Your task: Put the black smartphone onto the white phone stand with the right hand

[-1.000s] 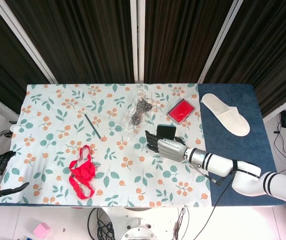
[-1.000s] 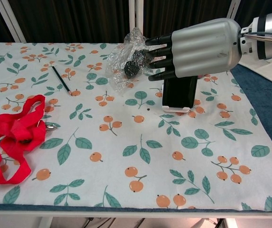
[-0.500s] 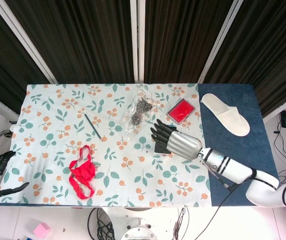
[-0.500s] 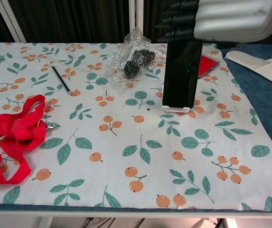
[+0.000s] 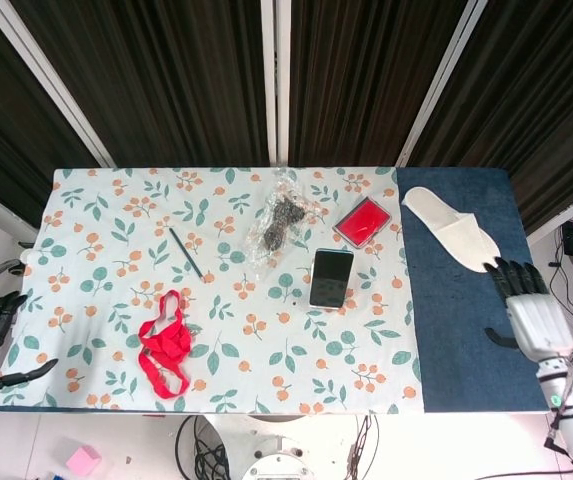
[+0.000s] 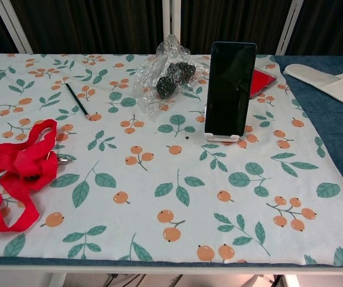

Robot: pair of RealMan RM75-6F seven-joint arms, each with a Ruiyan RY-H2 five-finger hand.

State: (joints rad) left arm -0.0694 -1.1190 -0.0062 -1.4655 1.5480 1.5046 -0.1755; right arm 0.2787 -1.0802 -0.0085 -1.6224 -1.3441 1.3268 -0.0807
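Head view, floral tablecloth (image 5: 96, 235), dark curtains (image 5: 176, 80), both hands empty, fingers spread.

dark curtains (image 5: 366, 70) | white poles (image 5: 276, 80) | floral tablecloth (image 5: 96, 210)

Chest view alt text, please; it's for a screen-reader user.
A black smartphone stands upright in a white phone stand on a floral tablecloth, with no hand near it. Left lie a red strap and a pencil.

Bright, even light, both views sharp.
Soft faint shadows under objects; dark glossy phone screen (image 6: 229, 84) shows little glare; curtains (image 5: 166, 70) stay very dark behind.
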